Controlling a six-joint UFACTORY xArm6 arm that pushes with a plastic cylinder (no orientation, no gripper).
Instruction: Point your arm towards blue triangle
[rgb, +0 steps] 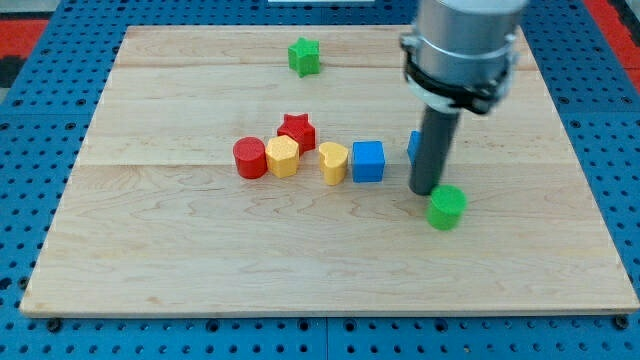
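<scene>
The blue triangle is mostly hidden behind my rod; only a blue sliver shows at the rod's left edge, right of the board's centre. My tip rests on the board just below that blue sliver and just above-left of a green cylinder. A blue cube sits to the tip's left.
A row lies left of the blue cube: a yellow heart, a yellow hexagon, a red cylinder, with a red star behind. A green star sits near the view's top. The wooden board lies on a blue pegboard.
</scene>
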